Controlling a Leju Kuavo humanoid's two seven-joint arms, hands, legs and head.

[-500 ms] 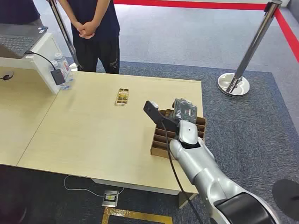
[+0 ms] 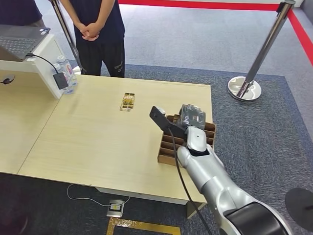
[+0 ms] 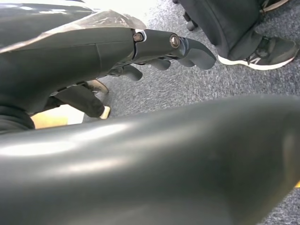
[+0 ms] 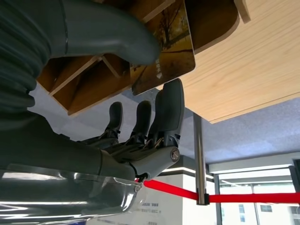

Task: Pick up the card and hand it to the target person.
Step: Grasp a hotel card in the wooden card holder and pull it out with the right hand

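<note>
card (image 4: 166, 47): brown-gold autumn trees | divider box (image 2: 207, 132): brown | table (image 2: 92, 137): pale wood

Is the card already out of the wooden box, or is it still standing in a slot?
Cannot tell for certain. The right hand pinches the card between thumb and finger, right at the wooden box; its lower edge is hidden.

Wood table (image 2: 92, 142), grey carpet (image 2: 258, 132)

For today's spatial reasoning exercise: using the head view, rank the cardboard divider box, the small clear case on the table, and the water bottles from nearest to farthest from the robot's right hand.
1. Cardboard divider box: directly under the right hand, at the table's near right.
2. Small clear case: mid-table, to the hand's left.
3. Water bottles: far left, beside the white stand.
</note>
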